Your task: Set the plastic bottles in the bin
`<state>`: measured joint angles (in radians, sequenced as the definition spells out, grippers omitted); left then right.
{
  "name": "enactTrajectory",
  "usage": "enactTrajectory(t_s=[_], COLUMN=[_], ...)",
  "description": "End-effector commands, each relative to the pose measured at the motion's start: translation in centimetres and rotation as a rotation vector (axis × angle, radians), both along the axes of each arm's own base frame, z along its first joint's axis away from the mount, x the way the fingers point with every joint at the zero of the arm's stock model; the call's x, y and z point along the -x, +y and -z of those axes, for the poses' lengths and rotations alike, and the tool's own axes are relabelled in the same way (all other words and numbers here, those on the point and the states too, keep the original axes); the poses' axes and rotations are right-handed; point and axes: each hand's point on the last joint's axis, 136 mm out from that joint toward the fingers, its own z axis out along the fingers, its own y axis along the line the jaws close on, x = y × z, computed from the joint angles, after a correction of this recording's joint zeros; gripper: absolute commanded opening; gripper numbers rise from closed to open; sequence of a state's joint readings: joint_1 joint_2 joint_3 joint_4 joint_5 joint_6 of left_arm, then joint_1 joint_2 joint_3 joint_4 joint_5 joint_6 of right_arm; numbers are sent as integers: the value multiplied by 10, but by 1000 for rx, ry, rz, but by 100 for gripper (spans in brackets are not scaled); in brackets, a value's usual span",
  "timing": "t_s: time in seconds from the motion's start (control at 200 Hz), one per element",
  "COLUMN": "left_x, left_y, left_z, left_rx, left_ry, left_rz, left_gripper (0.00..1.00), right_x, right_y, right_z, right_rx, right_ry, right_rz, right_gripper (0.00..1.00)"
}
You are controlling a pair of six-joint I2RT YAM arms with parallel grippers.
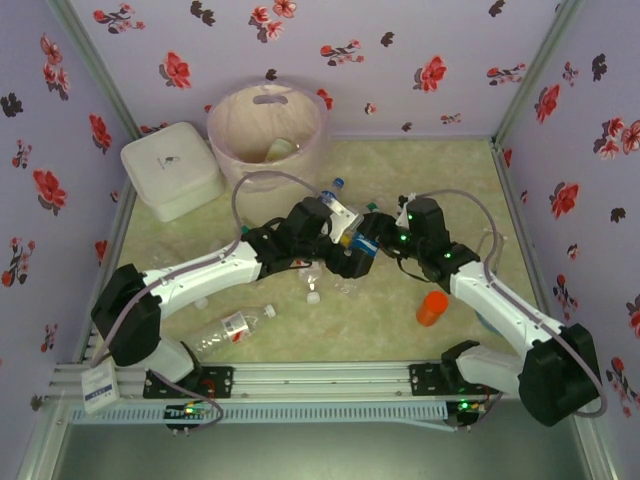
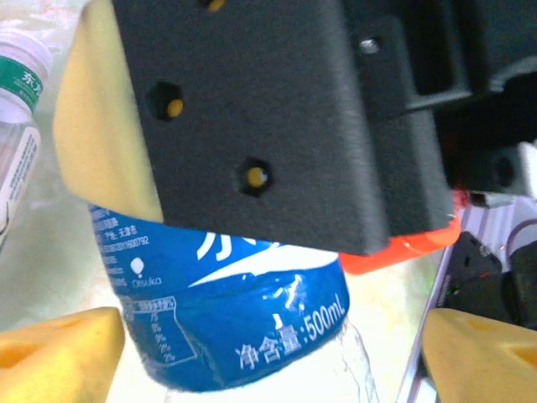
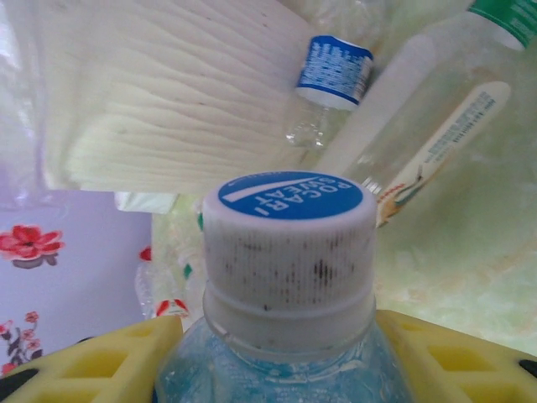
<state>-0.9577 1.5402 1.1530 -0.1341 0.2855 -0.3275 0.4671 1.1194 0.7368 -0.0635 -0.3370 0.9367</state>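
Clamping blue-labelled bottle [image 3: 285,365] below cap [image 3: 289,252], your right gripper [image 3: 281,382] held it frame centre. Your left gripper [image 2: 268,361] stood apart, pads [image 2: 59,353] flanking label [image 2: 235,327]. Right wrist gave cap; top view gave bin [image 1: 228,150], upper left, well apart.

Green table [image 1: 400,180]: bin [image 1: 224,140], white box [image 1: 172,170] rear left; orange cup [image 1: 431,308], bottles [image 1: 235,327] nearer.

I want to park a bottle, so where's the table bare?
Bare table lies at the back right, between the bin and the right wall, and in front between the lying bottle and orange cup. The middle, under both arms, is crowded.
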Motion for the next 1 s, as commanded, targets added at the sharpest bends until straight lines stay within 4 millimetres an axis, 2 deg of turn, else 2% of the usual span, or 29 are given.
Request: enactTrajectory(t_s=[0.0,0.15,0.195,0.25,0.365,0.47,0.52,0.66,0.805,0.88,0.995], left_x=[-1,-8,-8,-9,-9,-7,-8,-12,-18,-20,-25], left_y=[-4,3,2,-1,-3,0,2,4,9,12,17], left_z=[-5,2,3,1,-6,-8,-8,-9,-10,-12,-28], left_rx=[7,-31,-28,-8,21,27,24,25,9,-5,-4], left_ry=[-15,-25,-23,-20,-21,-32,-31,-31,-43,-56,-98], left_rz=[14,-19,-21,-19,-21,-19,-22,-37,-53,-52,-50], left_gripper=[97,98,96,89,68,53,49,46,45,45,45], right_x=[-2,1,1,1,0,-1,-1,1,12,17,24], right_y=[-5,-16,-16,-16,-19,-23,-25,-36,-73,-91,-118], right_z=[-38,-43,-46,-45,-41,-43,-44,-44,-39,-44,-44], right_rx=[-52,-38,-43,-43,-44,-60,-64,-23,124,148,195], right_ry=[-108,-126,-129,-127,-121,-127,-129,-112,-72,-73,-62], right_rz=[35,69,69,67,85,106,114,148,239,287,365], right_gripper=[53,54,54,54,53,53,54,69,95,99,99])
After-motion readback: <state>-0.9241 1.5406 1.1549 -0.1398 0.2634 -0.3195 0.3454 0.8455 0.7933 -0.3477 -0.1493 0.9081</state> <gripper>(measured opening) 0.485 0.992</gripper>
